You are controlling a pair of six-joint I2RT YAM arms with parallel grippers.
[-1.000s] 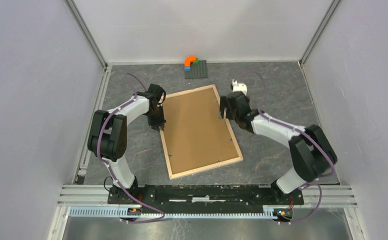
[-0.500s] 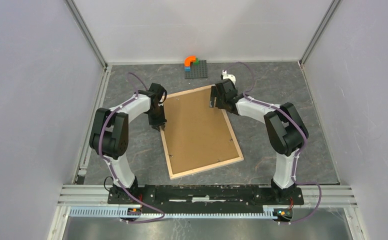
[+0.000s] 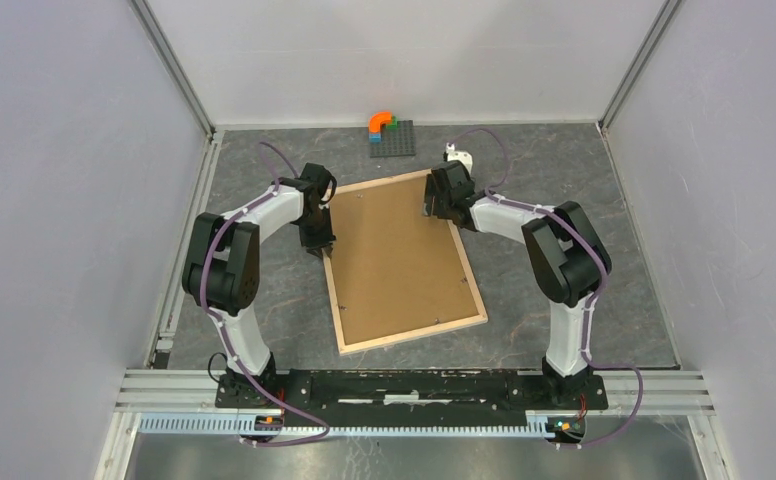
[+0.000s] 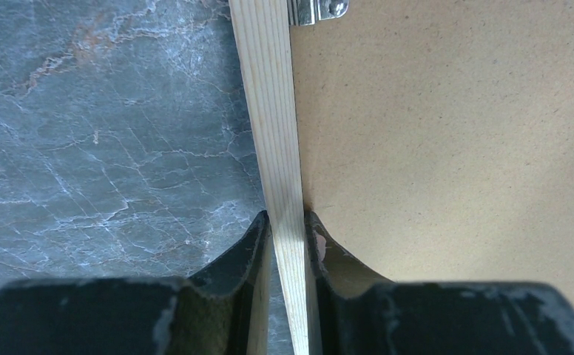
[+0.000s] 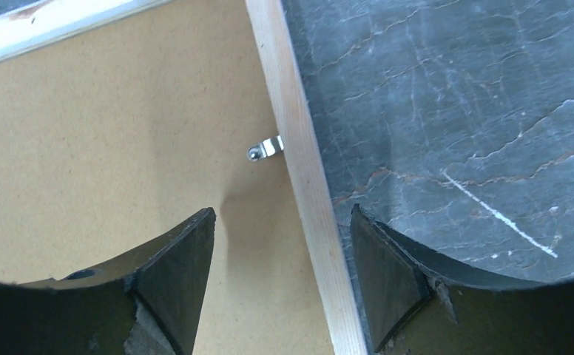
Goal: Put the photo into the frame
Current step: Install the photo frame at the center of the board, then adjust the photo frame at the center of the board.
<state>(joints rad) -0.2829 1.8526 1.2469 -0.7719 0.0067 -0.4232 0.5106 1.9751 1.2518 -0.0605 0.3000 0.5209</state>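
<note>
The frame lies flat on the dark stone table, back side up, with a plain brown backing board filling it. The photo is hidden. My left gripper is shut on the frame's left rail, one finger outside it and one on the board; the grip shows in the left wrist view. My right gripper hovers open over the right rail near the far right corner. Its jaws straddle the rail, apart from it on both sides. A small metal clip sits just ahead.
A grey brick baseplate with orange, blue and green bricks stands at the back wall, just beyond the frame's far edge. White walls close in three sides. A metal rail runs along the near edge.
My right arm has swung from the middle of the right rail toward the frame's far right corner, and its jaws have narrowed a little. The left gripper and the frame have stayed put.
</note>
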